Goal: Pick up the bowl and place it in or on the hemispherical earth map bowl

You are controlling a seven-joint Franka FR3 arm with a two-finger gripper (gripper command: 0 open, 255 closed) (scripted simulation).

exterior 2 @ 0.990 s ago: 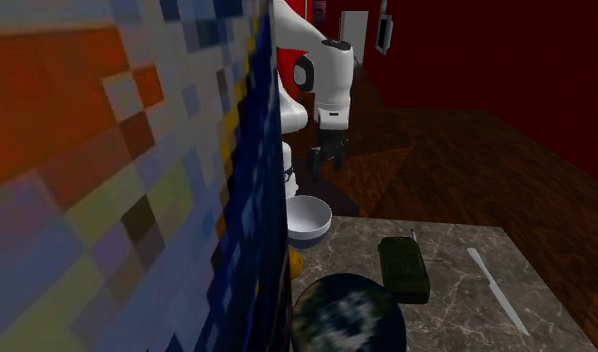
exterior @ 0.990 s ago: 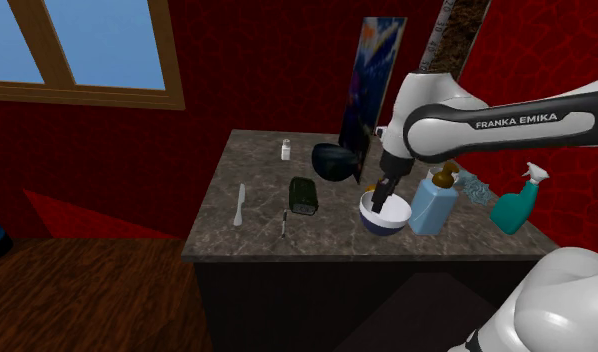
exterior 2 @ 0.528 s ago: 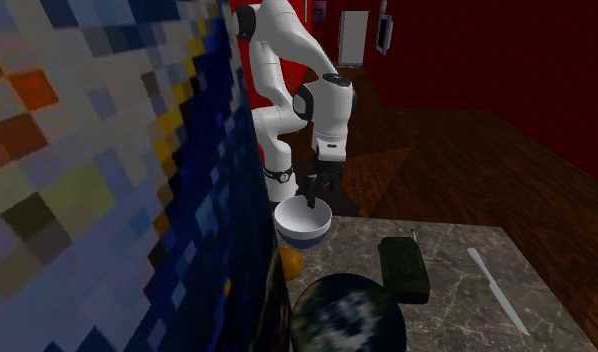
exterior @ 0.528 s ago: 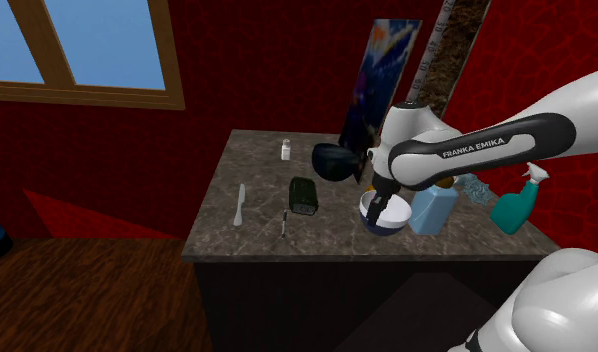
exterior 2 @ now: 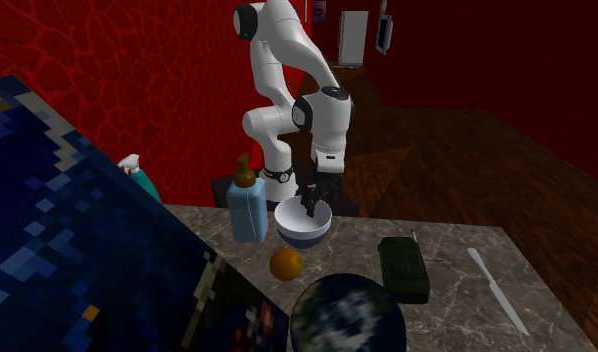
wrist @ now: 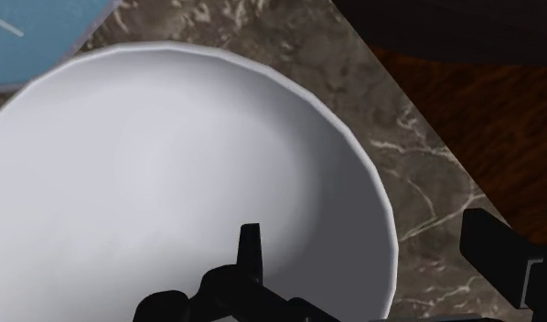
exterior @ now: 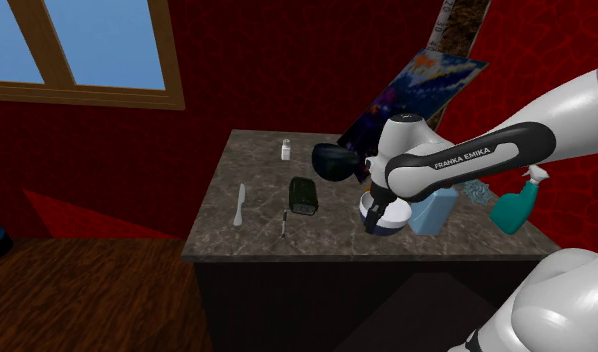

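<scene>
Where the dark marble table (exterior: 247,215) meets the red wall, a big colourful picture panel (exterior: 417,90) stands slanted. The white arm (exterior: 467,160) bends down over the table's near edge in the shoulder view. The earth map bowl (exterior: 333,161), dark and round, sits near the panel, well apart from the white bowl (exterior: 392,222). That white bowl rests upright on the table, just beside a blue soap bottle (exterior 2: 247,210), with an orange (exterior 2: 285,264) between it and the earth map bowl. The hand (wrist: 363,233) is spread: one finger (wrist: 251,256) is inside the white bowl, the other is outside its rim, and neither presses the wall. A teal spray bottle (exterior: 514,205) stands beyond the soap bottle. A dark box (exterior: 304,195), a pale knife (exterior: 240,204) and a small white bottle (exterior: 286,150) lie towards the shoulder view's left.
</scene>
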